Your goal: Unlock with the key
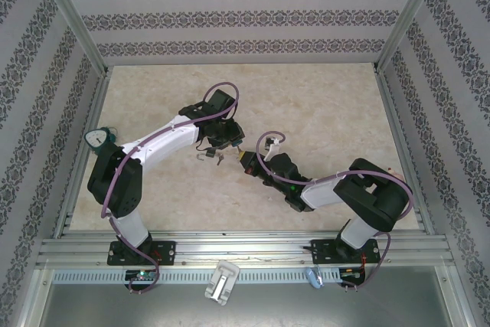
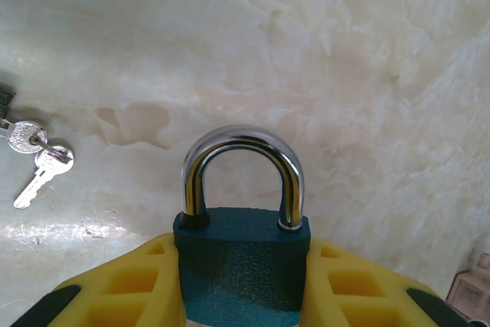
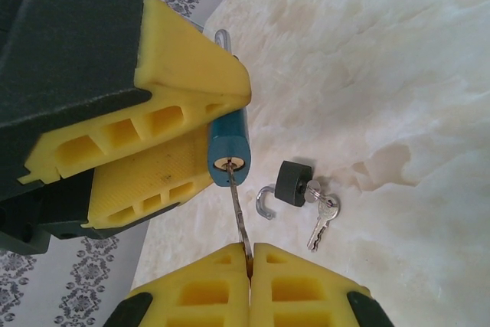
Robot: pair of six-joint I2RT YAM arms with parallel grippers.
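A teal padlock [image 2: 241,266] with a chrome shackle [image 2: 243,143] sits clamped between the yellow fingers of my left gripper [image 2: 241,285], held above the marble-patterned table. Both shackle legs sit in the body. My right gripper [image 3: 250,254] is shut on a thin silver key [image 3: 240,212]. The key's tip is in the keyhole on the underside of the teal padlock [image 3: 228,143]. In the top view the left gripper [image 1: 223,143] and the right gripper [image 1: 249,163] meet near the table's middle.
A small black padlock [image 3: 295,183] with its shackle open lies on the table with spare keys [image 3: 321,216] on a ring, just beside the grippers. These keys [image 2: 34,157] also lie at the left in the left wrist view. Patterned walls [image 1: 46,74] enclose the table.
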